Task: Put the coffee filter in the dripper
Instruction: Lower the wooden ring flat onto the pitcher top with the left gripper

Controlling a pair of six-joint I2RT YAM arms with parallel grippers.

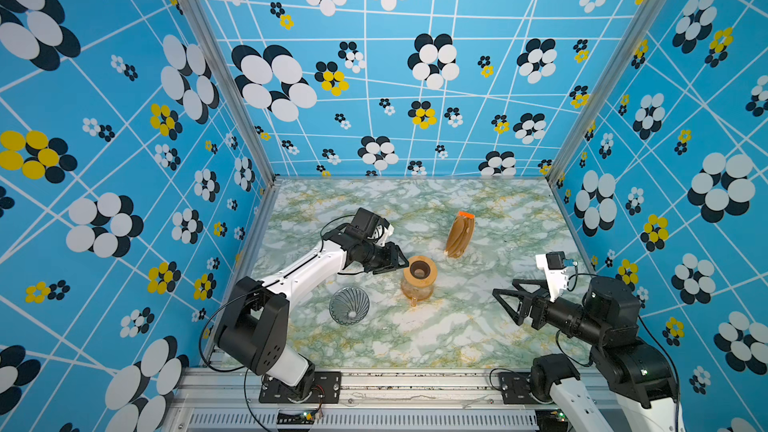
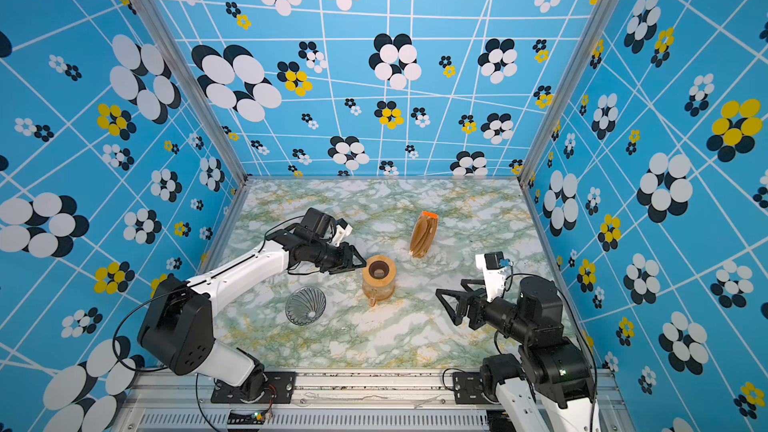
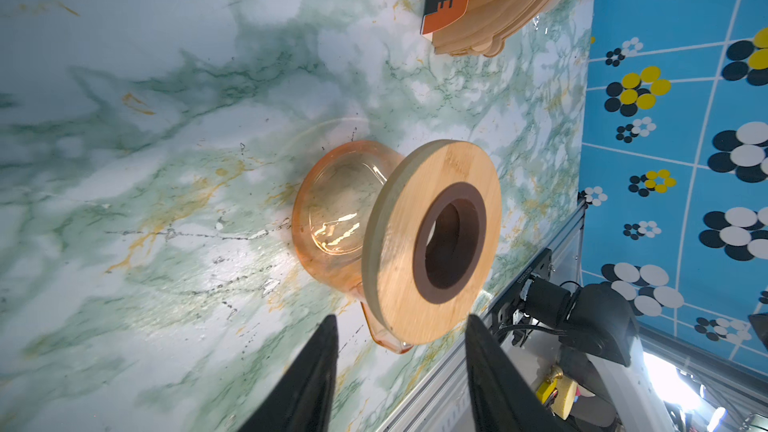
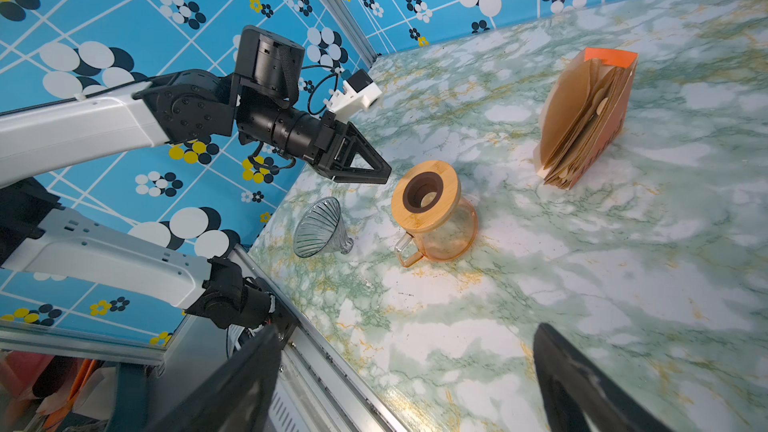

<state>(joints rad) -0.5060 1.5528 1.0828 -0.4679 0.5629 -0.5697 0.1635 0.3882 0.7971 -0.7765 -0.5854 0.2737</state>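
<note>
The dripper (image 1: 349, 305) (image 2: 305, 305) (image 4: 318, 228), a ribbed clear glass cone, stands upright on the marble table, near the left arm. No single coffee filter shows apart from the stack. My left gripper (image 1: 401, 264) (image 2: 359, 264) (image 3: 401, 317) hovers just left of the carafe's wooden ring (image 3: 415, 284). Its jaws stand apart with nothing between them. My right gripper (image 1: 505, 288) (image 2: 450, 286) (image 4: 407, 328) hangs wide open and empty over the right of the table, far from the dripper.
An amber glass carafe (image 1: 417, 290) (image 4: 444, 234) with the wooden ring on top stands mid-table. Behind it stands an upright stack of brown filters (image 1: 459, 236) (image 4: 577, 118) with an orange top. Patterned walls close off three sides; a metal rail (image 1: 415, 384) runs along the front.
</note>
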